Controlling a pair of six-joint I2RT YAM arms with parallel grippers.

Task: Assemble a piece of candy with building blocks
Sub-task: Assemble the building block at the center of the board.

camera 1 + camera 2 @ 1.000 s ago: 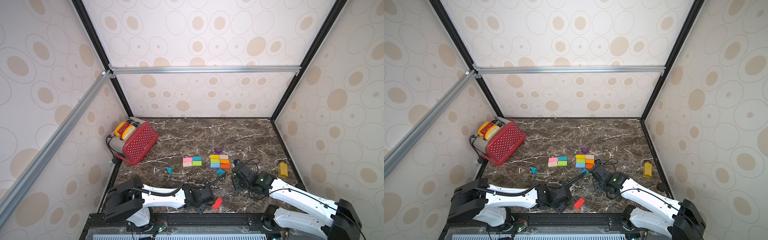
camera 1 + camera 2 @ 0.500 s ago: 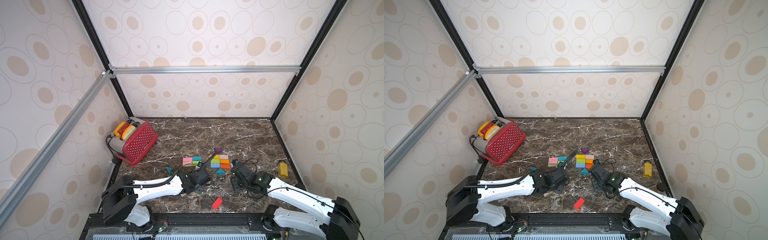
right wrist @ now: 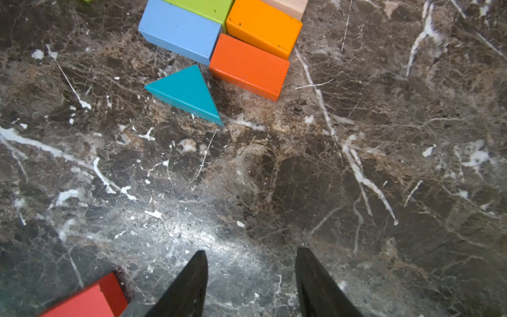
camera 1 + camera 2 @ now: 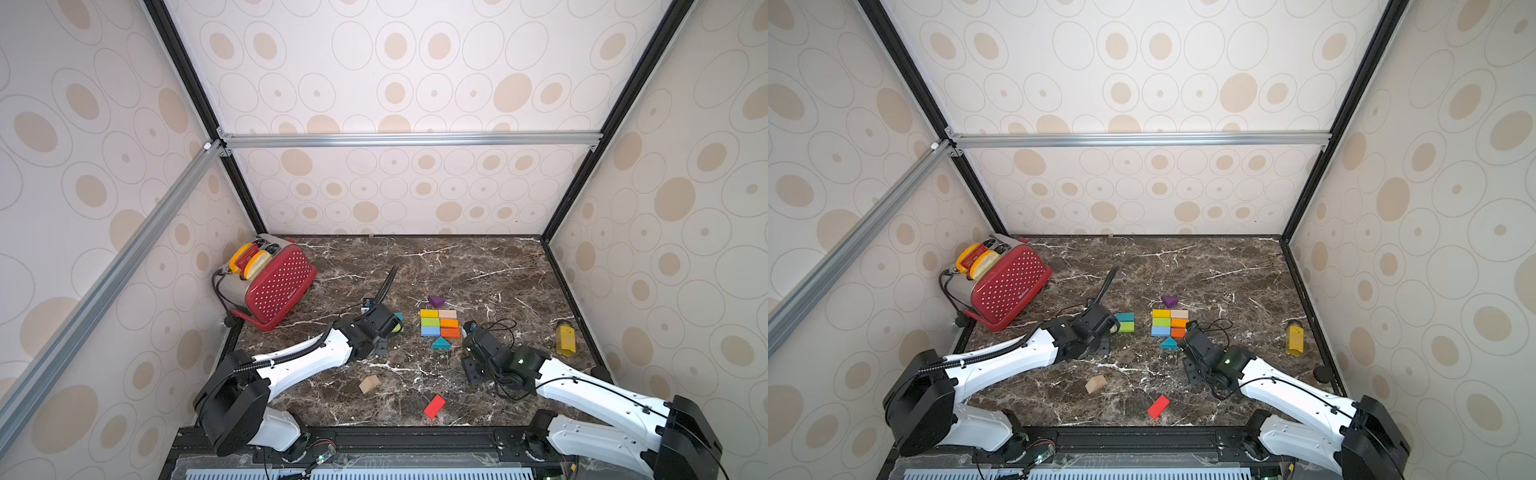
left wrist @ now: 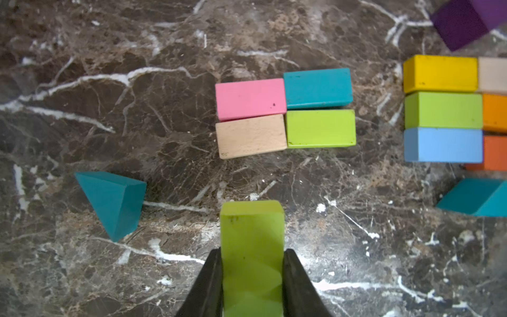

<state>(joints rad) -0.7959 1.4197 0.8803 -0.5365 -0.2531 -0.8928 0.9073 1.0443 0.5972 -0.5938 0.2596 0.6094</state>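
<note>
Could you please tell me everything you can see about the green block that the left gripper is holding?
The lime-green block is a rectangular brick that looks like painted wood, with a few dark specks on its matte face. The left gripper is shut on it: the black jaws press its two long sides, and its free end sticks out ahead of them. In the left wrist view that end points toward the cluster of four bricks, pink, teal, tan and green, without touching them. It is held up off the marble table.

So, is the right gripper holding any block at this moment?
No, in the right wrist view the right gripper is open over bare marble, and the red block lies beside it, untouched.
</note>
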